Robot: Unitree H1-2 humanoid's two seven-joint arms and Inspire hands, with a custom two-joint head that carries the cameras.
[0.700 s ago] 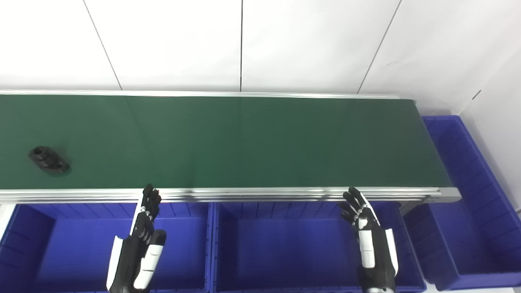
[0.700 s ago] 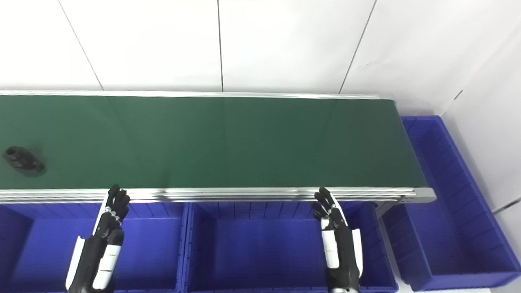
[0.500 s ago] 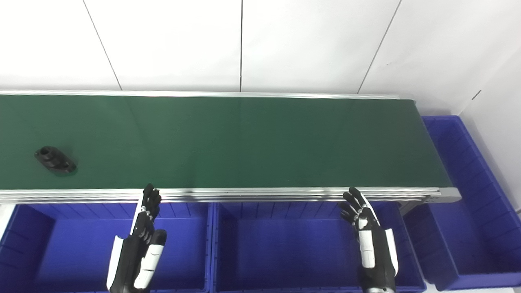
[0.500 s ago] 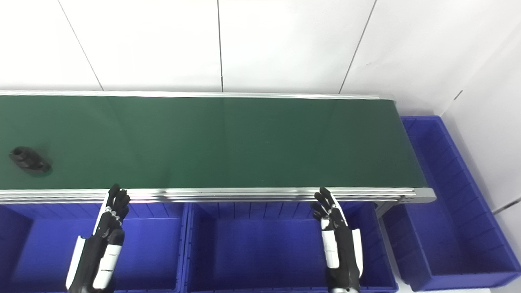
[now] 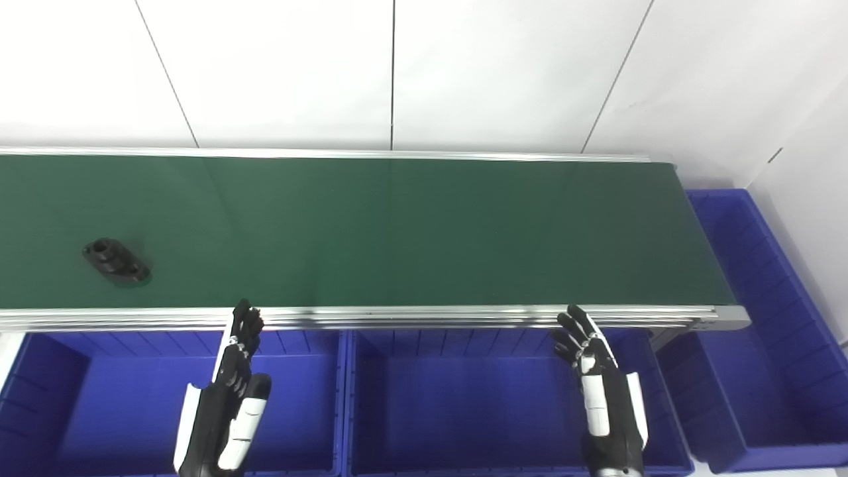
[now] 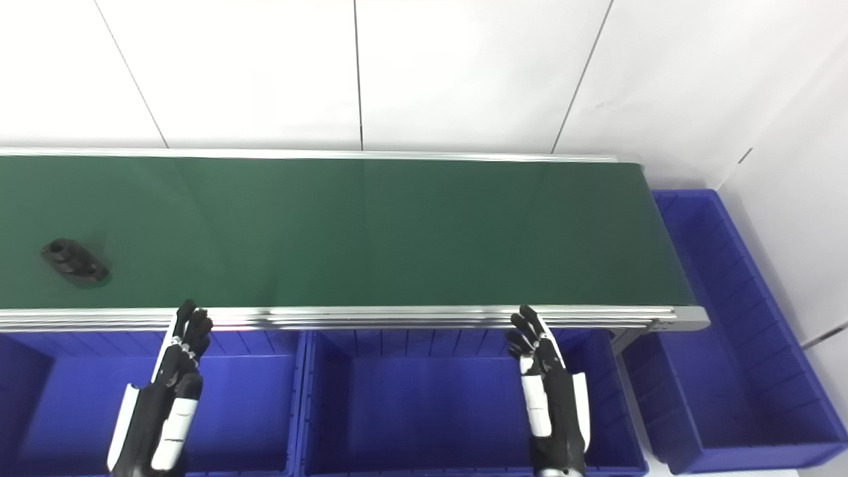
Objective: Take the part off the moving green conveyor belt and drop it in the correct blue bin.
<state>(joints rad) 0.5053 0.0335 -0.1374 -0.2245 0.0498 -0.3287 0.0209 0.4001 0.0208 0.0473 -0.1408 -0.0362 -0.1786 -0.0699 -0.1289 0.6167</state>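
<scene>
A small black part (image 5: 116,260), an elongated piece with a raised round collar and hole at its far-left end and a flatter, lumpy body running toward the near right, lies on the left stretch of the long dark green conveyor belt (image 5: 411,232), nearer the front rail than the back. Its finish looks matte, like moulded plastic or cast metal; finer detail is too small to tell. The belt has a smooth, faintly glossy face and is framed by ribbed silver aluminium rails (image 5: 424,317) along front and back.

Below the front rail stand deep blue plastic bins with ribbed inner walls: one at the left (image 5: 106,397), one in the middle (image 5: 464,404), and a longer one off the belt's right end (image 5: 762,371), turned lengthwise away from the robot. The left eye view shows the left bin's outer wall, which the right eye view cuts off; the right eye view shows more of the right-end bin.

The left robot hand (image 5: 232,391), black with white shell panels, hangs over the left bin with fingers straight, apart and pointing at the rail, holding nothing. The right robot hand (image 5: 596,387) hangs likewise over the middle bin's right side, fingers spread and empty. Both are well apart from the part.

Behind the belt rises a white panelled wall (image 5: 503,73) with thin dark seams.
</scene>
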